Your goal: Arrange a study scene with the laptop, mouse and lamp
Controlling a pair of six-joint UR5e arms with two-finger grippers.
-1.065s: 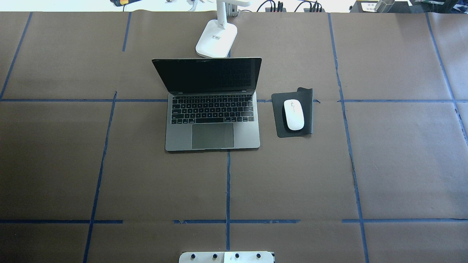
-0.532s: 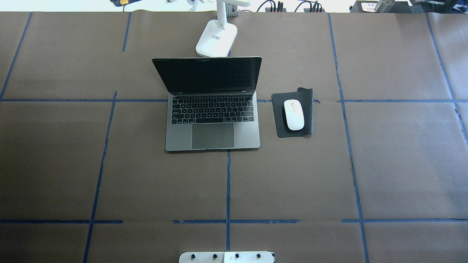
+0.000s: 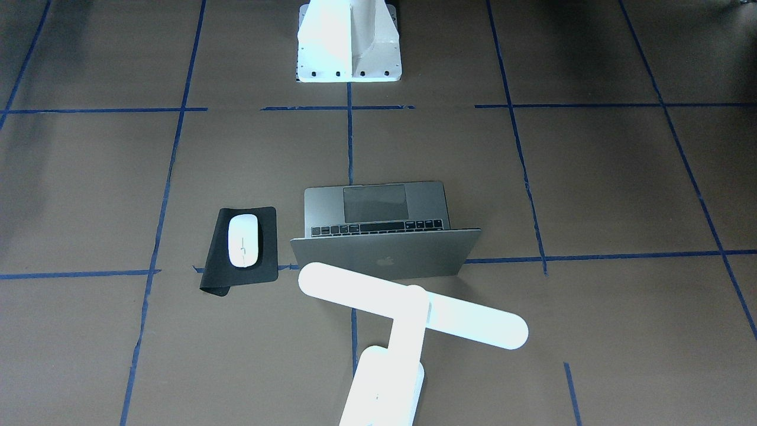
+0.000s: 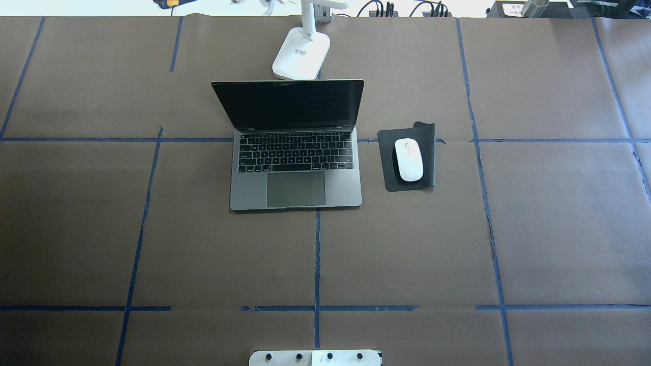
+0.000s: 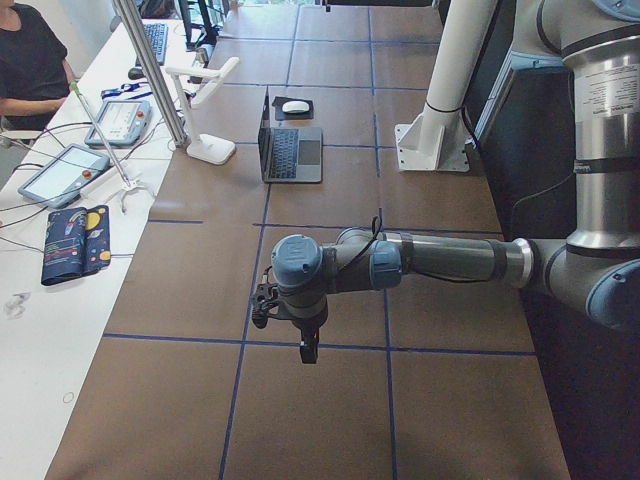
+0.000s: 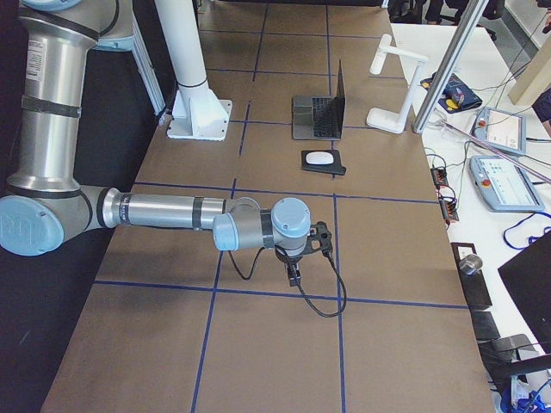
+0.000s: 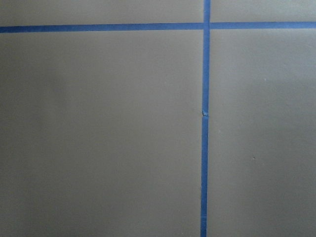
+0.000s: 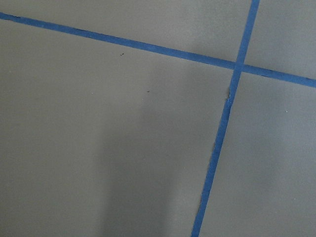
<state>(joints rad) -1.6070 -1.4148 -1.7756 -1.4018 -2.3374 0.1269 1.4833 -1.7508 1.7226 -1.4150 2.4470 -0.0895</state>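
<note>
The grey laptop point(image 4: 296, 173) stands open mid-table, its screen dark. Right of it in the overhead view, the white mouse point(image 4: 409, 159) lies on a black mat point(image 4: 430, 152). The white lamp point(image 4: 301, 53) stands behind the laptop, its bar head point(image 3: 408, 305) raised above its base. Both grippers show only in the side views. My left gripper point(image 5: 305, 350) hangs over bare paper at the table's near end, and my right gripper point(image 6: 293, 275) hangs over the opposite end. Both are far from the objects, and I cannot tell whether they are open or shut. The wrist views show only brown paper and blue tape.
The white bolted pedestal point(image 3: 349, 41) stands at the robot's side of the table. A side bench holds teach pendants point(image 5: 60, 172) and cables, with an aluminium post point(image 5: 155, 75) next to the lamp. A seated person point(image 5: 30, 60) is at the bench's far end.
</note>
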